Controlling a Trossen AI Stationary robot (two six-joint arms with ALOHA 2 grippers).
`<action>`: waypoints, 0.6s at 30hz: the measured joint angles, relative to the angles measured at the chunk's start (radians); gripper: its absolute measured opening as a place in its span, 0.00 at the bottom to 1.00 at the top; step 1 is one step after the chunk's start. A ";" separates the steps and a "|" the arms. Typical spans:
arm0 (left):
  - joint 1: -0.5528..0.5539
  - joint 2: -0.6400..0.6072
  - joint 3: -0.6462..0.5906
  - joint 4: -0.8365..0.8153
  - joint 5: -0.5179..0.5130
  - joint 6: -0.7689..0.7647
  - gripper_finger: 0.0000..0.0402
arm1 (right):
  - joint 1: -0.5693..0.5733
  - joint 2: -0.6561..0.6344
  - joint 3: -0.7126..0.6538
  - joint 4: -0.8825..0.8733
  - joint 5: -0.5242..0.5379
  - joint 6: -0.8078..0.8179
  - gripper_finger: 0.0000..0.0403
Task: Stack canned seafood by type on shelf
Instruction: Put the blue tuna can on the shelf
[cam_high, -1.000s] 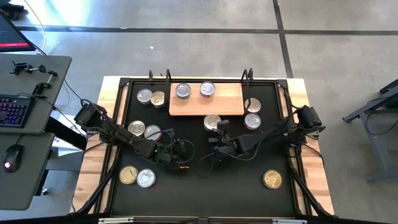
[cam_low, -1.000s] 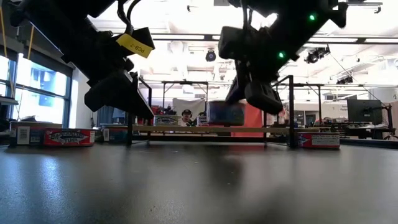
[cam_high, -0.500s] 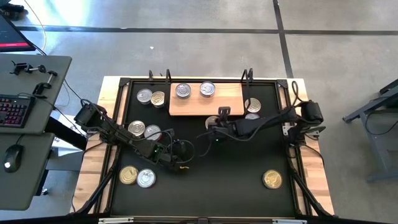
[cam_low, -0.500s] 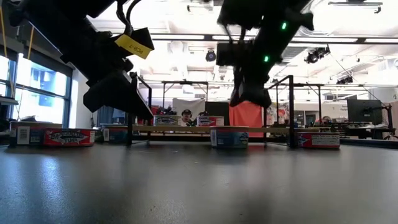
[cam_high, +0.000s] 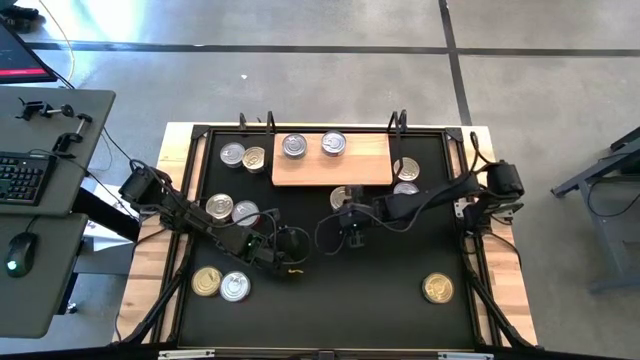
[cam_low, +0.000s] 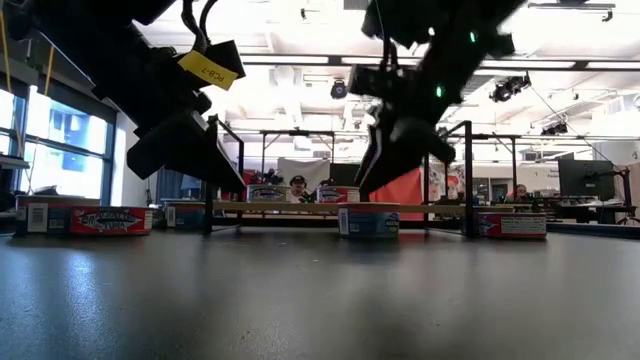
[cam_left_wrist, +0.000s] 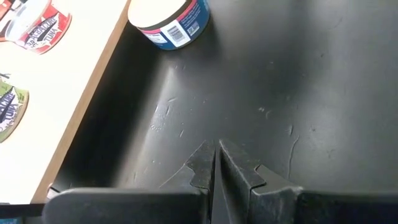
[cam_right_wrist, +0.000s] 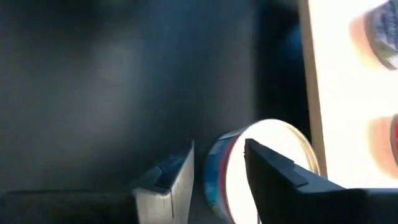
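The shelf (cam_high: 330, 162) is a pale wooden board at the far side of the black mat; two silver-lidded cans (cam_high: 294, 146) (cam_high: 333, 143) rest on it on their bases. A blue-labelled can (cam_low: 368, 220) sits on the mat just before the shelf's near edge. My right gripper (cam_high: 350, 217) hangs open above that can's near side, the can's wall (cam_right_wrist: 217, 168) showing between its fingers. My left gripper (cam_high: 287, 262) is shut over bare mat, holding nothing. More cans lie on the mat at left (cam_high: 219, 207), near left (cam_high: 207, 281), right (cam_high: 406, 168) and near right (cam_high: 437, 289).
A black frame of rails (cam_high: 200, 135) borders the mat, with upright posts (cam_low: 467, 180) at the far side. Bare mat lies between the two arms and the near edge. A desk with keyboard and mouse (cam_high: 25, 180) stands off the table's left.
My right gripper carried the blue-labelled can lifted, swung toward the shelf, and set it on the mat by the shelf's near edge. It has let go, tipped and drawn back a little toward the near edge. The can now stands on its base.
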 joint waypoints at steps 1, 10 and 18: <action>0.000 0.000 0.000 0.000 0.000 0.000 0.04 | -0.007 0.000 -0.033 0.040 0.013 0.003 0.32; 0.003 0.000 0.000 0.003 0.000 0.000 0.04 | -0.028 -0.006 -0.245 0.308 0.011 -0.018 0.11; 0.002 0.000 0.000 0.005 0.000 0.007 0.04 | 0.029 -0.005 -0.328 0.412 0.123 -0.007 0.02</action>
